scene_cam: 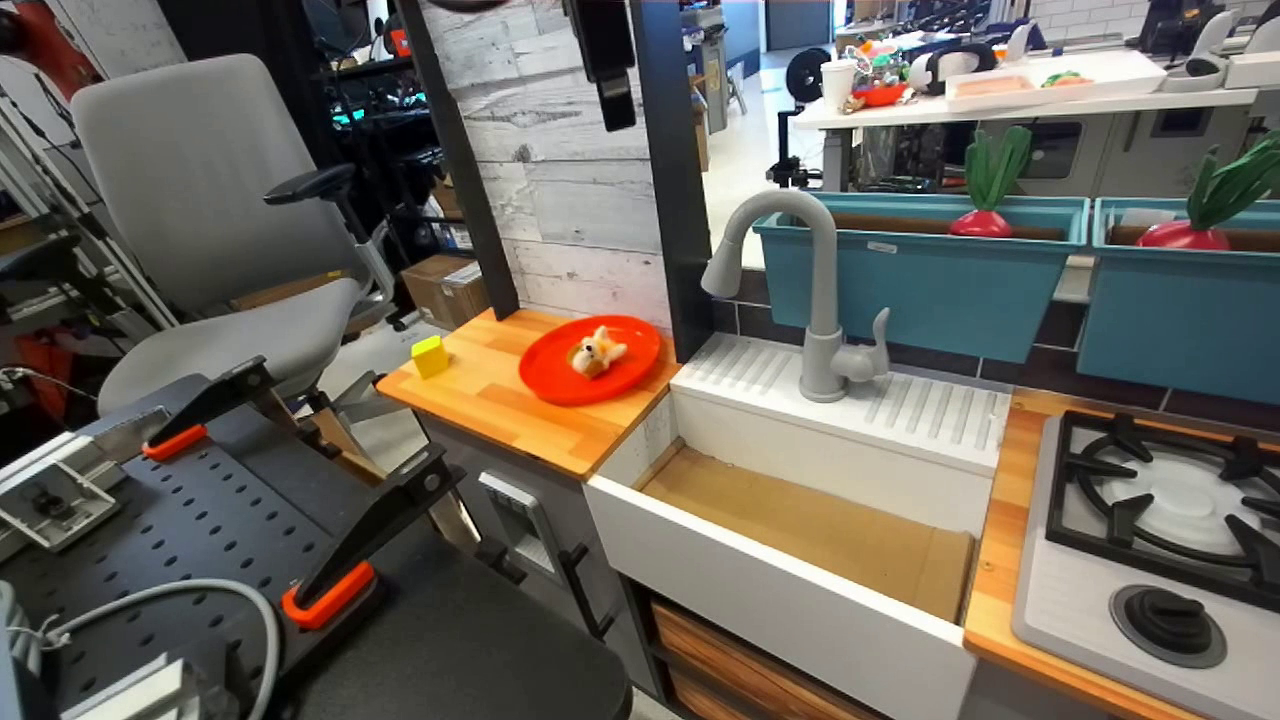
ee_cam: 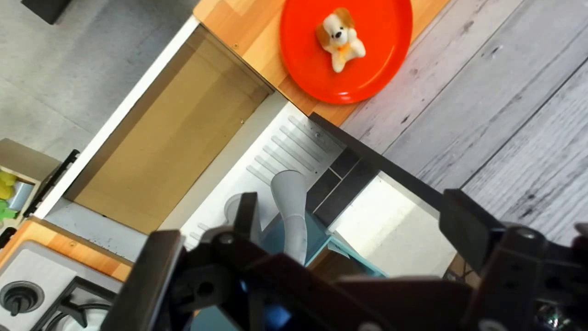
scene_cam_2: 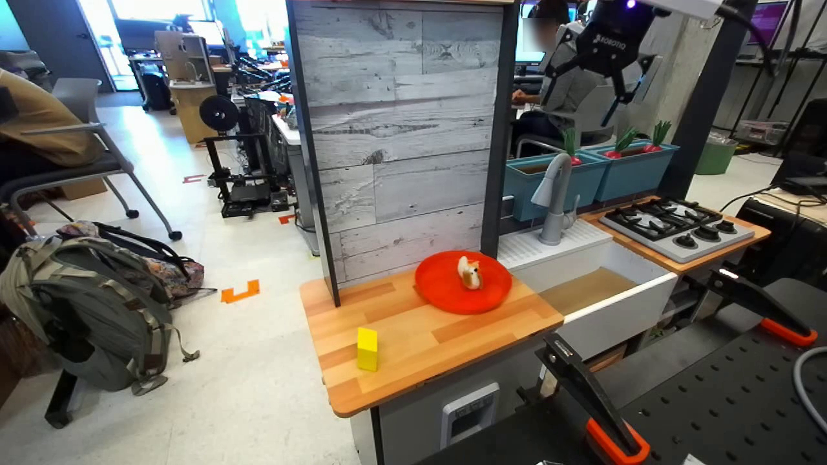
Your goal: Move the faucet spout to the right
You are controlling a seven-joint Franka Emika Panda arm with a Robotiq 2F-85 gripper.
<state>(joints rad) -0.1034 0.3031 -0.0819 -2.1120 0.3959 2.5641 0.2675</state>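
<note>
The faucet spout [scene_cam: 822,262] is a matte grey gooseneck on a thicker grey base at the back of the white sink. Its flared head hangs toward the wood-panel side in an exterior view. It also shows in an exterior view [scene_cam_2: 561,187] and in the wrist view [ee_cam: 294,202], where its lower part is hidden behind the gripper. My black gripper [scene_cam_2: 581,110] is open and empty, above and apart from the spout. In the wrist view the spout appears between the gripper's [ee_cam: 349,200] fingers, nearer the left one. Only part of the gripper [scene_cam: 612,95] shows at the top edge of an exterior view.
Teal planters [scene_cam: 920,290] with red radishes stand behind the spout. A dark post [scene_cam: 672,180] and wood panel [scene_cam: 570,190] rise beside it. The sink [scene_cam: 780,560] lies in front. A stove [scene_cam: 1080,600] and a red plate [scene_cam: 540,375] with a toy dog flank it.
</note>
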